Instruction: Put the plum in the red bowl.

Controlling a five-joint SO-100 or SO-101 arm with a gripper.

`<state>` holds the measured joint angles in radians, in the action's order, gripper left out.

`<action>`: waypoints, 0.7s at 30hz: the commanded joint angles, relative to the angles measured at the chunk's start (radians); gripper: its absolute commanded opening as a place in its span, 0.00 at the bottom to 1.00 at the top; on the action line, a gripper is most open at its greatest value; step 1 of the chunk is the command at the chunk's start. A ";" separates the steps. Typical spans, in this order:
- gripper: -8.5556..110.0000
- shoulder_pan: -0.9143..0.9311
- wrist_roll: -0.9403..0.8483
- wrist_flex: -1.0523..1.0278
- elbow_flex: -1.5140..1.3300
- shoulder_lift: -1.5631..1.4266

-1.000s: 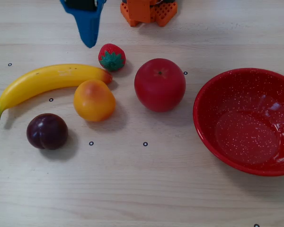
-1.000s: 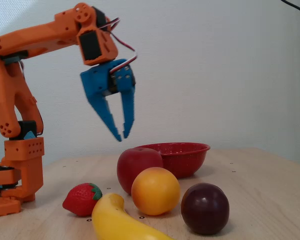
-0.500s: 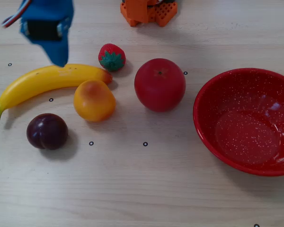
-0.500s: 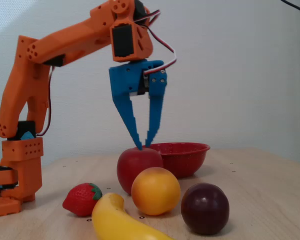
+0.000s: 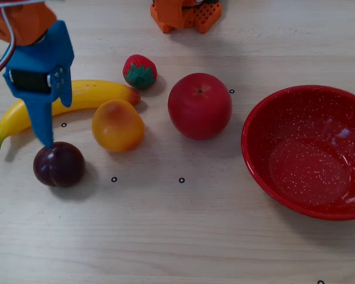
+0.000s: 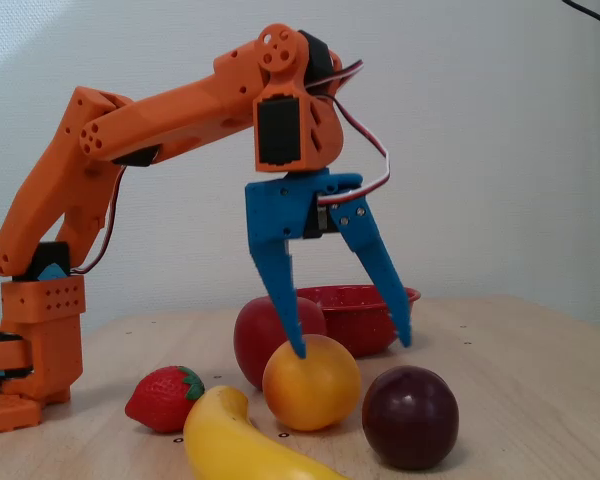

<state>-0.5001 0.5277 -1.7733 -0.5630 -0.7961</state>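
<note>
Plum (image 5: 59, 164) sits low left in a fixed view from above, on the wooden table (image 5: 183, 236), nearest the camera edge among the fruit. Red bowl (image 5: 307, 151) at right, well apart from the plum, holds nothing; only white speckles and glare inside. Blue gripper (image 5: 47, 139) comes in from upper left, one fingertip visible just at the plum's top edge; contact can't be confirmed from here. Orange fruit (image 5: 118, 125) just right of the plum, banana (image 5: 94, 96) behind it, strawberry (image 5: 140, 71) and red apple (image 5: 199, 106) further back toward the middle. Arm base (image 5: 185, 14) at top.

Side fixed view: plum (image 6: 410, 416) front right on the table (image 6: 540, 400), banana (image 6: 240, 445) front left, orange fruit (image 6: 311, 382) between and slightly behind. Gripper (image 6: 352, 348) hangs from the orange arm (image 6: 170, 115) pointing down, fingers spread wide, gripping nothing. One fingertip overlaps the top of the orange fruit, the other ends above the plum, clear of it. Apple (image 6: 255, 335) behind, strawberry (image 6: 165, 398) at left; red bowl (image 6: 355, 315) at back, contents not visible from this angle.
</note>
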 commanded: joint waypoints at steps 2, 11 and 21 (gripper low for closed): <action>0.44 -0.034 0.043 0.046 0.100 -0.021; 0.49 -0.023 0.101 0.077 0.160 0.074; 0.51 0.008 0.106 0.078 0.227 0.158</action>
<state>-0.5108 0.6059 -1.7027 -0.4142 -0.5844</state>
